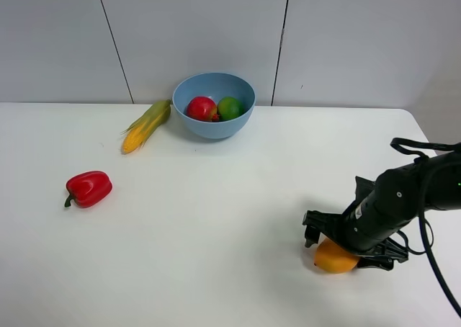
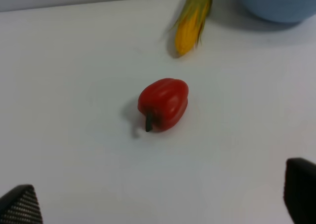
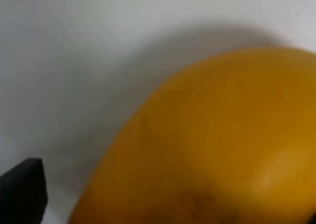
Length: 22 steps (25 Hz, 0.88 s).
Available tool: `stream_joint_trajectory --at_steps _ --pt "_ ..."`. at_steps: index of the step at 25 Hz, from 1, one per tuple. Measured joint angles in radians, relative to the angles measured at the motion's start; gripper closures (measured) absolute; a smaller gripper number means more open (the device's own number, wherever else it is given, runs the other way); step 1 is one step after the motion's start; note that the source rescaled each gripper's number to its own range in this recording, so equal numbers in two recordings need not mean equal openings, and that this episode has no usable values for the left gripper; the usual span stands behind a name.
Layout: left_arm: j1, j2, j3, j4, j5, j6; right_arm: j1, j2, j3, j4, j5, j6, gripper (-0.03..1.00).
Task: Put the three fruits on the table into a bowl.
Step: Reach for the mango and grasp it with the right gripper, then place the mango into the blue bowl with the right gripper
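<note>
The white bench [image 1: 216, 219] carries everything. Toward its back edge stands the light blue bowl [image 1: 214, 127], with the red pomegranate [image 1: 202, 109] and the green lime [image 1: 230, 108] lying side by side inside it. Just beside the bowl lies the corn cob [image 1: 146, 125], and well apart from both, a red bell pepper [image 1: 89, 189]. The orange-yellow mango [image 1: 335, 257] sits on the bench near the front right, far from the bowl. The right pincer [image 1: 346, 251] is down over the mango, its dark fingers on either side; whether they press the fruit cannot be told. The left pincer [image 2: 158, 204] hangs spread wide above bare bench, holding nothing, the pepper ahead of it.
</note>
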Motion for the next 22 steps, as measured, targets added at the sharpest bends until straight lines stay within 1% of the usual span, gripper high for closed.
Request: stream_joint_trajectory --at_steps 1,5,7,14,19,22 --pt "0.0 0.0 0.0 0.0 0.0 0.0 0.0 0.001 0.0 0.001 -0.001 0.002 0.43" --pt "0.0 0.0 0.0 0.0 0.0 0.0 0.001 0.001 0.0 0.002 -0.001 0.008 0.95" --pt "0.0 0.0 0.0 0.0 0.0 0.0 0.001 0.001 0.0 0.001 -0.001 0.009 0.97" --pt "0.0 0.0 0.0 0.0 0.0 0.0 0.002 -0.005 0.001 -0.001 0.002 0.011 0.97" --pt "0.0 0.0 0.0 0.0 0.0 0.0 0.002 -0.099 0.002 -0.001 -0.006 0.011 0.97" --pt "0.0 0.0 0.0 0.0 0.0 0.0 0.002 -0.182 0.003 -0.001 -0.044 0.011 0.97"
